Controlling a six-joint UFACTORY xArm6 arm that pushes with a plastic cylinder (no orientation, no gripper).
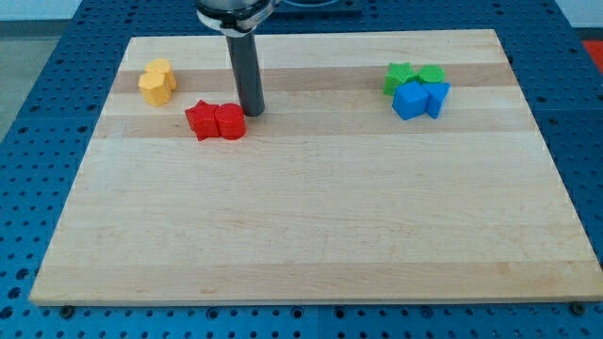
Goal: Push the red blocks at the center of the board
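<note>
**Rod tip beside the red pair, upper left of the board**

Largest first: a pale wooden board [311, 226], filling most of the view, laid on a blue perforated table [28, 141] showing along the view's left, right and bottom edges.

Next in size, a straight dark rod [247, 71] coming down from a round mount at the view's top, left of centre. No gripper anywhere on the arm, so nothing to open, close or hold. My tip [252, 112] down at board level, just beside the upper right corner of the red cylinder; touching or a hair apart, cannot tell.

Then the blocks. On the view's right, near the top edge: a blue cube [409, 100] with a second blue block [438, 97], shape unclear, pressed against its right side. Directly above them, touching, a green star-like block [398, 77] and a green rounded block [431, 74].

Left of centre, in the board's upper half: a red star-shaped block [202, 120] and a red cylinder [231, 122], side by side and touching, star on the view's left. Both well off the board's centre, up and to the view's left of it.

Farthest left, near the top corner: two yellow blocks [157, 82] stuck together, shapes hard to make out, well apart from the red pair.
</note>
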